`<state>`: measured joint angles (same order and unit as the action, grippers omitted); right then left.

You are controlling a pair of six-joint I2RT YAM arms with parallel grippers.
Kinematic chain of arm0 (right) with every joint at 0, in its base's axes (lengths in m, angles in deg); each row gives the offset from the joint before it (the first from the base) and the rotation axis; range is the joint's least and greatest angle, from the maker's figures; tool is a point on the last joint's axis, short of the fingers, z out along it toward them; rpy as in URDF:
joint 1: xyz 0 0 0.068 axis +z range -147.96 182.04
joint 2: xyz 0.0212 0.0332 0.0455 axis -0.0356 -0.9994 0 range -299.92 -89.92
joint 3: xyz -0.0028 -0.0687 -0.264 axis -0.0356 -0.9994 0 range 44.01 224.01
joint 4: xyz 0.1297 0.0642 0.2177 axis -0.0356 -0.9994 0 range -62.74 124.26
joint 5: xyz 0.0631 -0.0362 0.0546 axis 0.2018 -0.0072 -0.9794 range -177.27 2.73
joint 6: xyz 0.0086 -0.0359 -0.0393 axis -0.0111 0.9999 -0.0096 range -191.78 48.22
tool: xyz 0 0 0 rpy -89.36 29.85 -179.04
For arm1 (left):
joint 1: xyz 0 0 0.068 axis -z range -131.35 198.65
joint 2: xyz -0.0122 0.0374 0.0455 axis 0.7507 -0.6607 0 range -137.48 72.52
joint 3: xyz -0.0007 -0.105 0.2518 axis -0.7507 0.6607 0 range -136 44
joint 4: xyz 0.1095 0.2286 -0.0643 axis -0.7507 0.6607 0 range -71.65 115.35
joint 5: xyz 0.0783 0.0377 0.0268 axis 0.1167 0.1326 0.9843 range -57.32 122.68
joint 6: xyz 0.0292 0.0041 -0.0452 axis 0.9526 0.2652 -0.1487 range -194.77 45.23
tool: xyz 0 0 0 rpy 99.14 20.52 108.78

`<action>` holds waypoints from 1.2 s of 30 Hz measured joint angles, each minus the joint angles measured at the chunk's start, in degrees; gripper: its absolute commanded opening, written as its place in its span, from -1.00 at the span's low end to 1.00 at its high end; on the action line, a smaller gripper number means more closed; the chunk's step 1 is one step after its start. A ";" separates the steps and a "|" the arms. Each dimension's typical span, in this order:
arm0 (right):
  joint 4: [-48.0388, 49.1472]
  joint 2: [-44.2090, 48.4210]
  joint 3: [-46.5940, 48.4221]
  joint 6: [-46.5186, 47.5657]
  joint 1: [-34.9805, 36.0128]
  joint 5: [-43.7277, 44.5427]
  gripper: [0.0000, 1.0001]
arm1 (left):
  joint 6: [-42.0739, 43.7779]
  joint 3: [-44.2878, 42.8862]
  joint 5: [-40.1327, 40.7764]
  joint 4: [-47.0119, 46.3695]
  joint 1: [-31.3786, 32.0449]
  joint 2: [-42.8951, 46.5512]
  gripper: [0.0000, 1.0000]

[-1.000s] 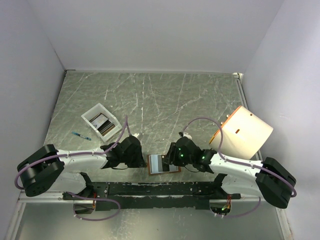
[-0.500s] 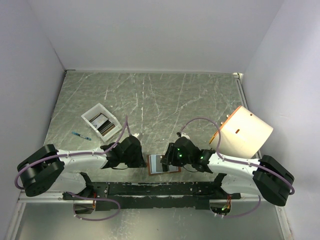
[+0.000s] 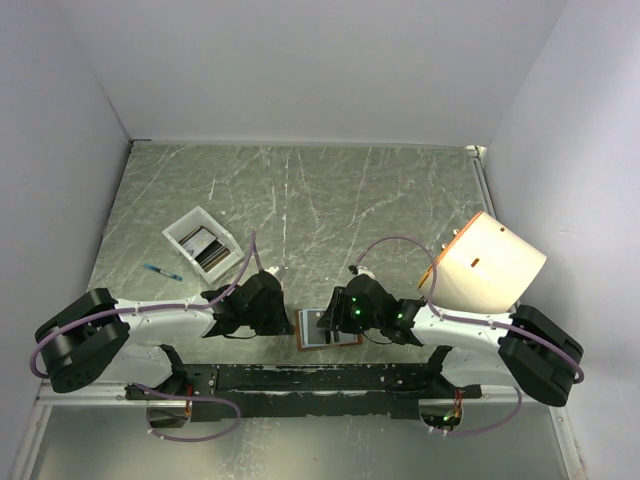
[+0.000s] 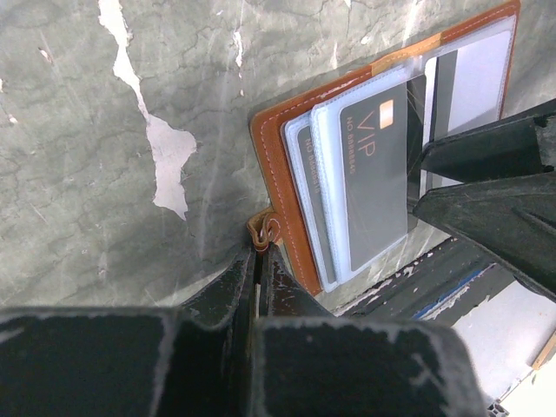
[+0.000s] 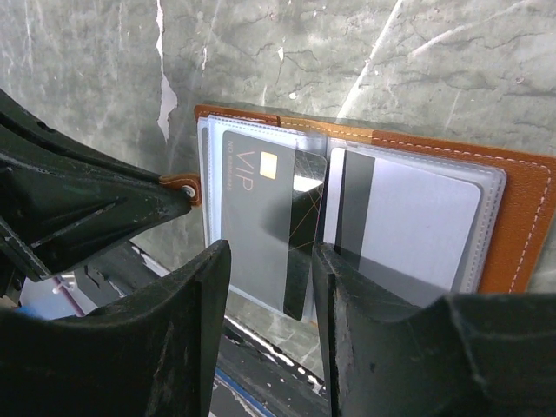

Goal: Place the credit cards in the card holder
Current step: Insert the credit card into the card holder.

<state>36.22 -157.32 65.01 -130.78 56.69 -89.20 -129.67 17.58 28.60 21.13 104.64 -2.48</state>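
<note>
Left tool [image 4: 261, 248]: pinched tight on the small snap tab [image 4: 263, 230] at the brown edge of the card holder [image 4: 271, 156], at the near rim of the desk [image 3: 330, 200].
Right tool [image 5: 271, 265]: jaws half apart, one finger on either side of the dark card [image 5: 261, 217]; it is hard to say whether the pads actually press its long edges.
Dark card: marked VIP, lying at the holder's left clear sleeve, one end between the right tool's fingers.
Card holder: open flat, pale inside up, between the two tools; its right sleeve holds a pale card [image 5: 408, 226] with a dark stripe.
Tray [image 3: 183, 226]: white, far left, well apart from the holder, with more cards [image 3: 205, 248] in it.
Cylinder [image 3: 490, 265]: cream, tilted, at the right side.
</note>
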 measured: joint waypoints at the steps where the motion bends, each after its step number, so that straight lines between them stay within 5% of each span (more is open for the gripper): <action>1: 0.09 -0.07 0.00 0.00 0.07 -0.02 -0.14 | 0.00 0.00 -0.02 -0.02 0.00 0.00 -0.86; 23: 1.20 -5.27 2.36 3.80 1.55 -0.66 -0.38 | 0.00 -0.11 -0.11 0.04 0.00 -0.11 -0.86; 36: -13.03 3.08 7.74 6.10 2.10 2.86 0.19 | -0.02 -1.14 2.62 4.07 0.02 3.63 -0.86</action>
<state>23.19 -154.24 72.74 -124.68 58.79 -86.34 -129.69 16.45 31.22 25.20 104.66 1.15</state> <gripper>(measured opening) 0.541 0.084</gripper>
